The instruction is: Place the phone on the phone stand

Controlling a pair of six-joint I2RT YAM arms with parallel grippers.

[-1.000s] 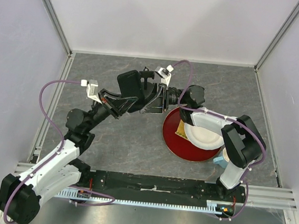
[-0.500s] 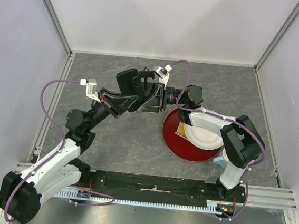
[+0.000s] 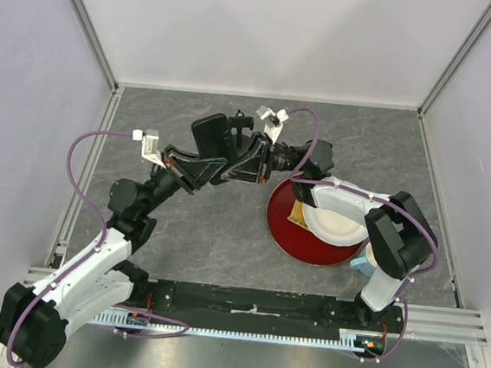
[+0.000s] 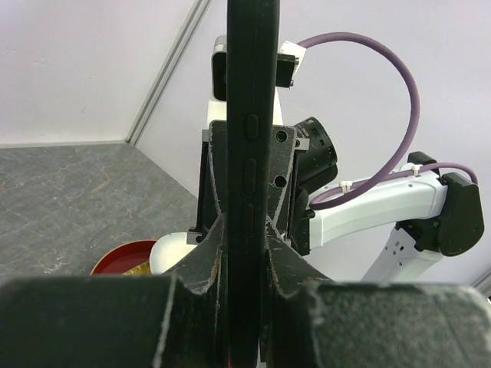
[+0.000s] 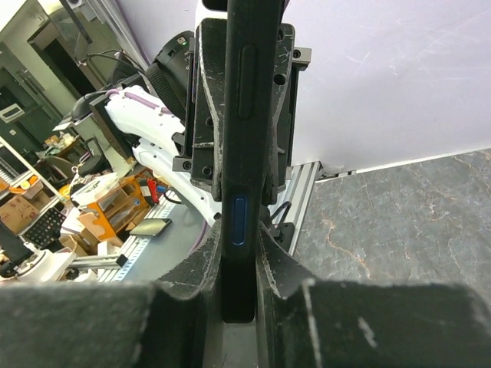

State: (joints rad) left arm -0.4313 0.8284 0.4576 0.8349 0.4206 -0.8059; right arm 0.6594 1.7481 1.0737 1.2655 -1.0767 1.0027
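Note:
The black phone [image 3: 212, 137] is held off the table, tilted, at the middle back. My left gripper [image 3: 221, 166] is shut on it from the left, and my right gripper [image 3: 249, 162] is shut on it from the right. In the left wrist view the phone [image 4: 251, 153] stands edge-on between my left fingers [image 4: 205, 261], with the right gripper clamped on it beyond. In the right wrist view the phone's edge [image 5: 241, 115] with a blue button sits between my right fingers [image 5: 280, 268]. I cannot make out the phone stand; the arms and phone cover that spot.
A red plate [image 3: 286, 230] lies right of centre with a white plate [image 3: 338, 221] and a yellow piece [image 3: 298, 213] on it. A light blue cup [image 3: 361, 265] stands by the right arm's base. Metal rails line the table's sides.
The right wrist has turned and shifted slightly left, its cable looping lower. The phone and the left gripper have barely moved.

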